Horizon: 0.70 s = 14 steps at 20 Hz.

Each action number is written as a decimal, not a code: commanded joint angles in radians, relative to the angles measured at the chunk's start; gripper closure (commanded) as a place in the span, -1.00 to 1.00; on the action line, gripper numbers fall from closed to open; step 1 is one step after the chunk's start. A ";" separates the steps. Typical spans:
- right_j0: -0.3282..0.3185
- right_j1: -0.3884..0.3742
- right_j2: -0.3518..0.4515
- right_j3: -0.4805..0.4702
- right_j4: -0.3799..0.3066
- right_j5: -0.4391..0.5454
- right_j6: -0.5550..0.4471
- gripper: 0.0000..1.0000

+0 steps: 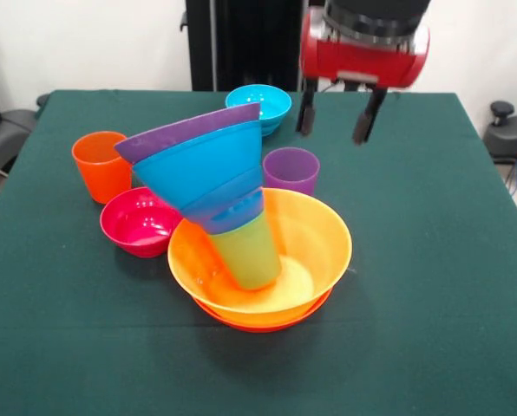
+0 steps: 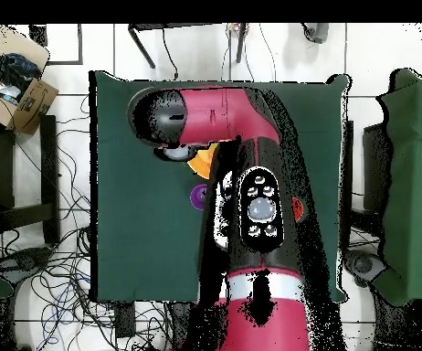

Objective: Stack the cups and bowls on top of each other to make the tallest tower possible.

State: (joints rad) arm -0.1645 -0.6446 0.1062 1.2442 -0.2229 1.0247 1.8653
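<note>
A leaning tower stands in the middle of the front view. Its base is the yellow-orange bowl, nested in the orange-red bowl. Inside it the lime green cup tilts and carries the dark blue bowl, the sky-blue bowl and the purple bowl. The purple cup stands just behind the tower. At the left are the orange cup and the magenta bowl. The cyan bowl is at the back. My gripper hangs open and empty, above and right of the purple cup.
The green table cloth stretches right of the tower. In the overhead view the arm covers most of the table; only a sliver of the yellow-orange bowl, the purple cup and an orange-red piece show beside it.
</note>
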 commanded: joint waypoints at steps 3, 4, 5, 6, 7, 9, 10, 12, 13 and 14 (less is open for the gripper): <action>-0.061 -0.188 0.098 0.393 0.067 -0.151 -0.094 -1.00; -0.072 -0.198 0.109 0.422 0.074 -0.183 -0.099 -1.00; -0.085 -0.208 0.121 0.452 0.083 -0.210 -0.103 -1.00; -0.099 -0.213 0.136 0.475 0.089 -0.234 -0.113 -1.00; -0.114 -0.219 0.151 0.498 0.096 -0.258 -0.122 -1.00; -0.146 -0.228 0.182 0.547 0.105 -0.306 -0.138 -1.00; -0.160 -0.235 0.197 0.572 0.109 -0.327 -0.145 -1.00; -0.185 -0.247 0.224 0.613 0.104 -0.362 -0.152 -1.00; -0.194 -0.249 0.235 0.623 0.099 -0.375 -0.153 -1.00; -0.203 -0.251 0.245 0.633 0.094 -0.388 -0.154 -1.00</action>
State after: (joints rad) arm -0.3184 -0.8781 0.2008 1.6577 -0.1246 0.7498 1.8653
